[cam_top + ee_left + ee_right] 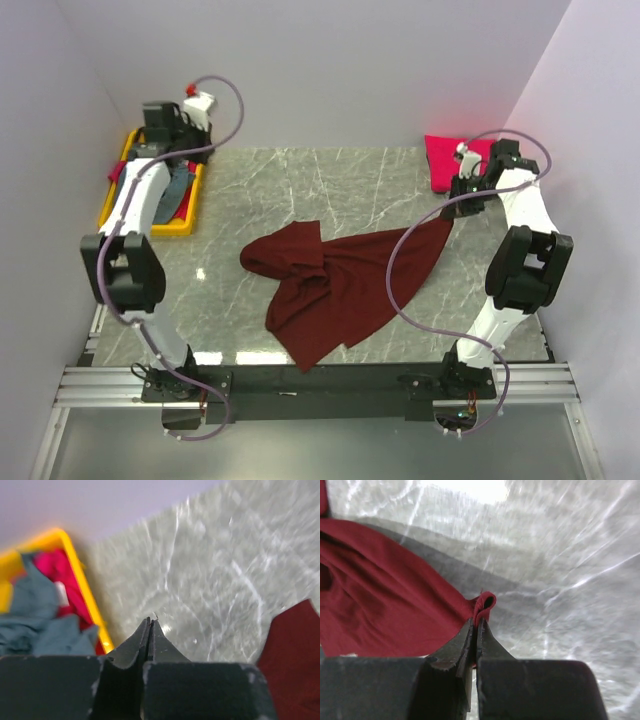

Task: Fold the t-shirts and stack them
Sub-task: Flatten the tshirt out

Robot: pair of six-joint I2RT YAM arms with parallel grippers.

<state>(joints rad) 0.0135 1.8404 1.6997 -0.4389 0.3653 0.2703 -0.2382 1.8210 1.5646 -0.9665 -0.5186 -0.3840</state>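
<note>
Right gripper (476,624) pinched a fold at the maroon shirt's (340,285) corner, clear of the tabletop (300,190); the rest lay crumpled at centre. Left gripper (150,623) was pressed together, empty, near the yellow bin (140,228) holding the grey-blue shirt (30,597). Pink-red shirt (445,160) lay at the far right corner.

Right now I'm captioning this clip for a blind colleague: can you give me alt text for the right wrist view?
The right gripper is shut on a small fold at the edge of the maroon t-shirt, which stretches away to the left. Under it lies the grey marble table, with the cloth's shadow on it.
</note>
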